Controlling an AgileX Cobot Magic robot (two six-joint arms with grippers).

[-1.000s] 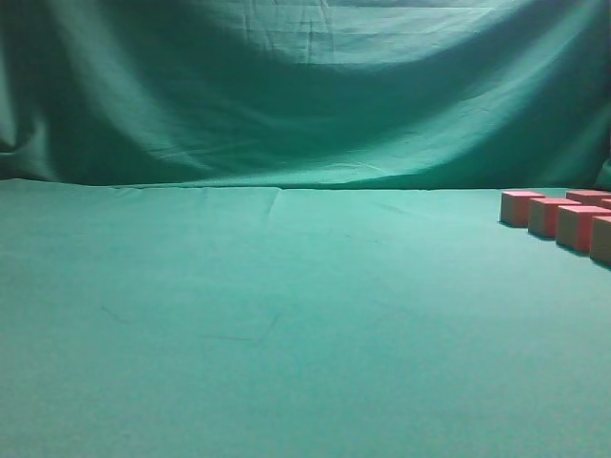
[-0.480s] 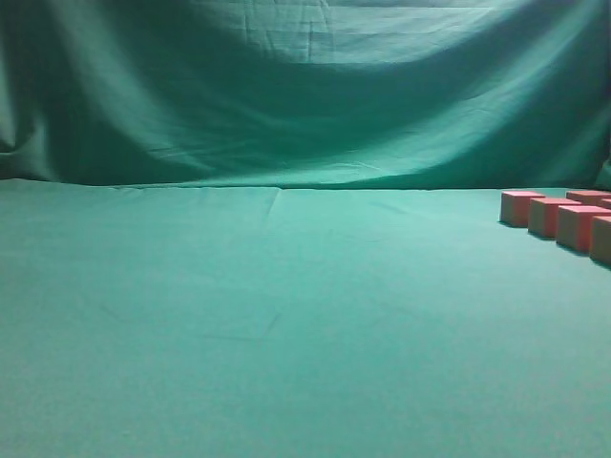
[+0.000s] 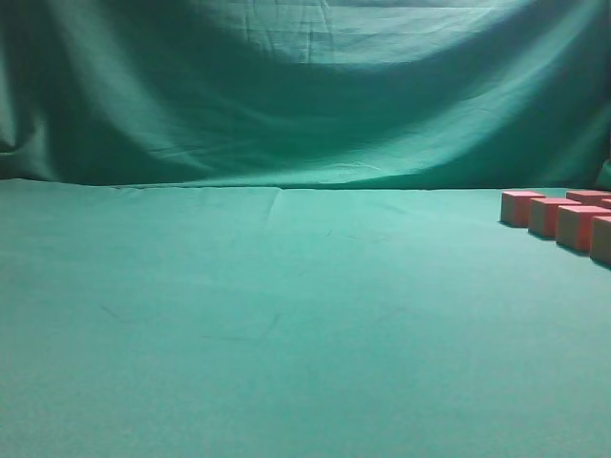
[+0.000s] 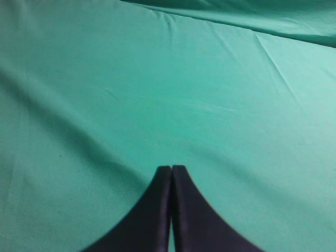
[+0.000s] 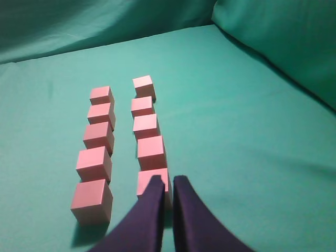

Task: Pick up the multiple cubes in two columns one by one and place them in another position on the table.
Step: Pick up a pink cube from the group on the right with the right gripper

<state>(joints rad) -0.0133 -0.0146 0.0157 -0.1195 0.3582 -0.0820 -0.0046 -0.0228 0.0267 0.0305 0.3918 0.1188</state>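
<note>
Green cloth, lightly creased, covers the broad flat table point(image 3: 286, 315), and more of the same green fabric hangs wrinkled as a backdrop point(image 3: 305, 95) behind it. From the exterior view only a few of the small pinkish-red matte cubes point(image 3: 554, 218) show, lined up at the far right edge with tan-looking sides facing the camera; no arm appears in that view. The right wrist view shows ten of them in two straight columns of five, each cube apart from its neighbours. The black right gripper point(image 5: 167, 184) hangs over the near end of the right-hand column, its fingers drawn almost together with only a thin slit between them, their tips overlapping the nearest cube point(image 5: 152, 179) of that column; nothing is pinched between them. The black left gripper point(image 4: 171, 170) is pressed fully together above bare green cloth, well away from any cube, holding nothing.
</note>
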